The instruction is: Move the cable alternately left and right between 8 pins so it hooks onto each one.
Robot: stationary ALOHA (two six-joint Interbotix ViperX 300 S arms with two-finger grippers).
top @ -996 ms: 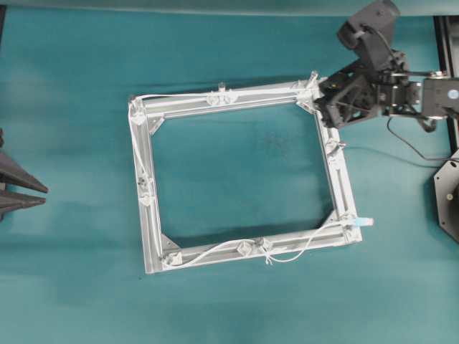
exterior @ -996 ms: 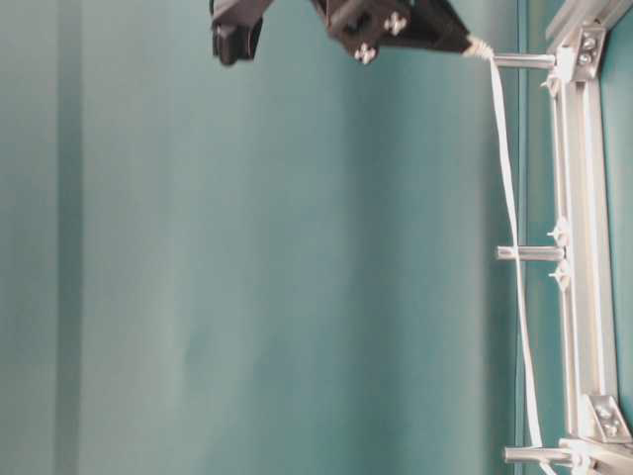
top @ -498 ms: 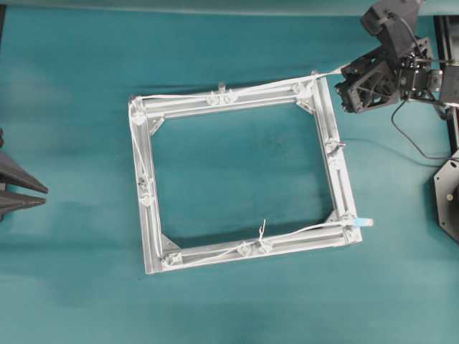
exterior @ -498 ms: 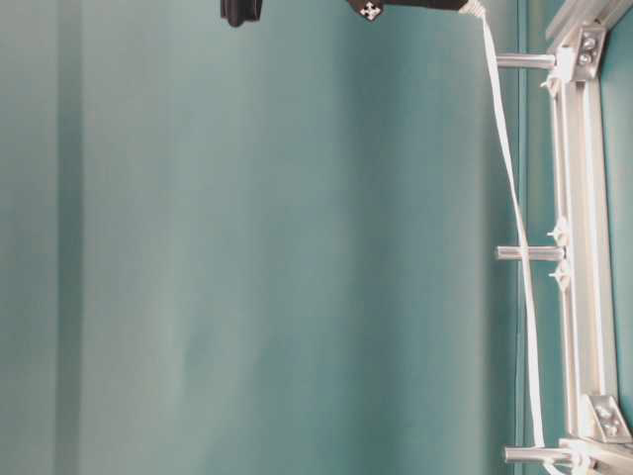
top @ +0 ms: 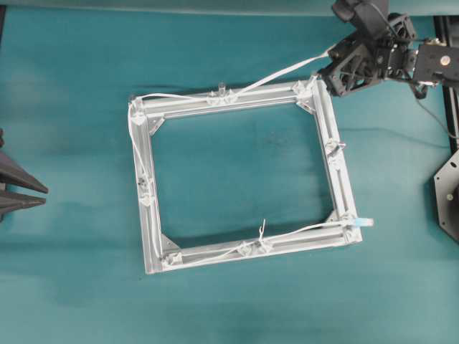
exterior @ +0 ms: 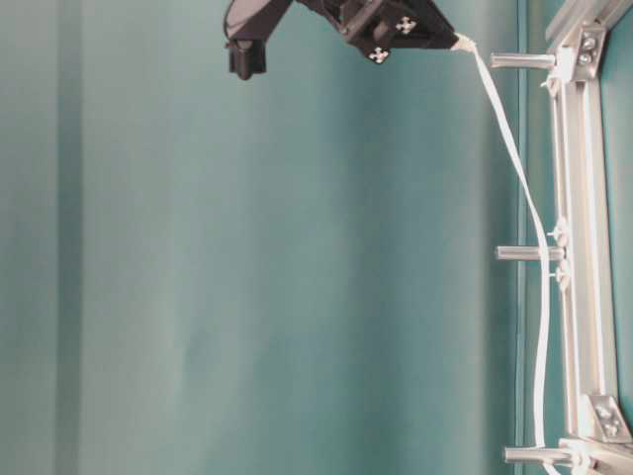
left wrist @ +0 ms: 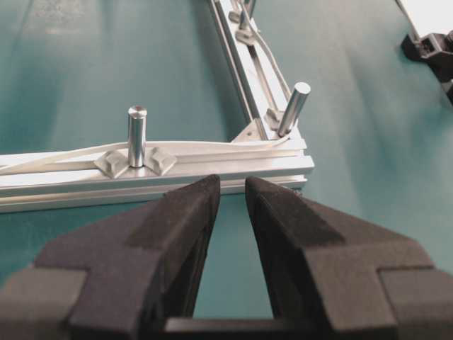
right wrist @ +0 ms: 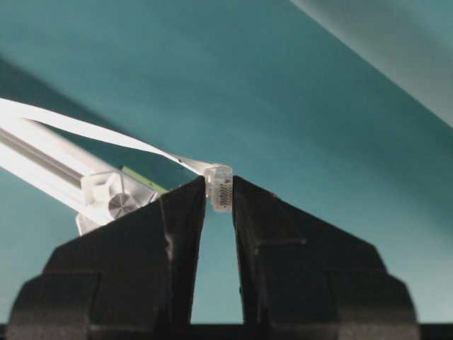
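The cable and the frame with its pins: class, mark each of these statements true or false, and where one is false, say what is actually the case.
1. The right pincer grips the cable by its clear plug. True.
2. The left pincer holds the cable's other end. False: its fingers stand apart with nothing between them.
3. In the overhead view, the cable rises from the frame at its top bar up toward the right pincer. True.
4. The frame stands upright on one edge. False: it lies flat on the teal table.
5. In the left wrist view, the cable runs along the frame bar past an upright pin. True.
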